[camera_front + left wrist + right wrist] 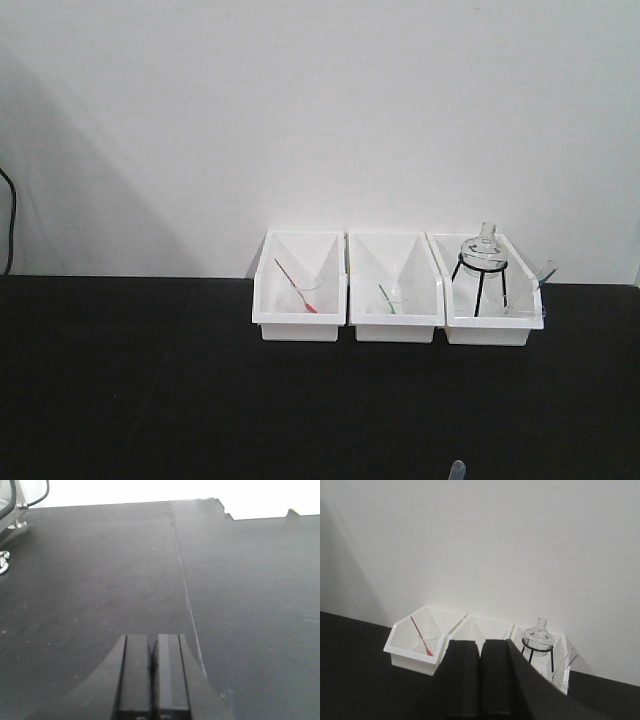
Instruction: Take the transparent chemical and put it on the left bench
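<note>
The transparent chemical, a small clear beaker (528,300) with a colourless dropper (545,270), stands in the rightmost white bin (487,330), to the right of the glass flask on the black tripod (483,262). In the right wrist view the beaker (561,679) and its dropper (570,658) show at the right, partly behind my arm. My right gripper (481,643) is shut and empty, well short of the bins. My left gripper (151,639) is shut and empty over bare black bench top (100,580).
The left bin (300,328) holds a beaker with a red dropper (296,285). The middle bin (396,328) holds a beaker with a green dropper (386,296). A white wall stands behind. A small pale tip (457,470) shows at the bottom edge.
</note>
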Tool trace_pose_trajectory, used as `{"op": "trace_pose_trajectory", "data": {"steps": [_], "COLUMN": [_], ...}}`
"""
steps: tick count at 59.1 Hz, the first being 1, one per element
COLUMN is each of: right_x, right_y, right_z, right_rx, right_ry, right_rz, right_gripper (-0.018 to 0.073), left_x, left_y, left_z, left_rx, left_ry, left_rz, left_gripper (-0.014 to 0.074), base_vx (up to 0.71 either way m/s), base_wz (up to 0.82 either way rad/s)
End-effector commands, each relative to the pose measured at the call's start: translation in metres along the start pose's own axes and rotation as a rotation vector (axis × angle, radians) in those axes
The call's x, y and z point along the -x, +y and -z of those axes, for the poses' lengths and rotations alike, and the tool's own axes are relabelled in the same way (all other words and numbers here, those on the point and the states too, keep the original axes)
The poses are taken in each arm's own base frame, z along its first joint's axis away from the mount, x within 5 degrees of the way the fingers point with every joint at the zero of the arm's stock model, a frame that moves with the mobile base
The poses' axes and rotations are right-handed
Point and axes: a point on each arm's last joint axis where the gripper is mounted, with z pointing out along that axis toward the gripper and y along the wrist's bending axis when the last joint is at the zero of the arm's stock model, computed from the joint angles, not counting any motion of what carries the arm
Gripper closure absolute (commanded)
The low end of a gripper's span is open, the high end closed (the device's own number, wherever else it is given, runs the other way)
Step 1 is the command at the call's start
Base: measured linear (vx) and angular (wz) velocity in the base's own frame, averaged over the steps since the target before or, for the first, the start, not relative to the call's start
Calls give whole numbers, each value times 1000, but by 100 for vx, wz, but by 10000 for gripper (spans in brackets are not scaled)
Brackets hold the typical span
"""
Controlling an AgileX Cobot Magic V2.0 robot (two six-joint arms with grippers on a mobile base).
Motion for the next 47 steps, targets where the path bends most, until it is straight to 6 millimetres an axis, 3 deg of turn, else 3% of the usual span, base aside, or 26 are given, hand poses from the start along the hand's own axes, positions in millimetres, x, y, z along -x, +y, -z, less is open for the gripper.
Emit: {"op": "trace_pose_trajectory", "data": {"steps": [1,23,34,47], "right_x": [14,7,-32,-70], "right_y": [1,-5,-18,-8], "right_z": [3,3,12,39], "right_rx": [19,-55,-250,-231], "right_ry": [-57,-17,186,241], "right_rz": [4,-8,-84,-37], "right_gripper": [567,567,567,567], "left_x": [3,3,3,3], "left_y": [0,0,0,0], "left_z": [1,1,1,1], "left_rx": [2,2,2,2], "left_ry": [-81,-81,-81,-81], "left_rz": [9,9,9,9], "left_gripper": [600,600,600,600], "base_vx": [0,0,0,0], "base_wz": [0,0,0,0]}}
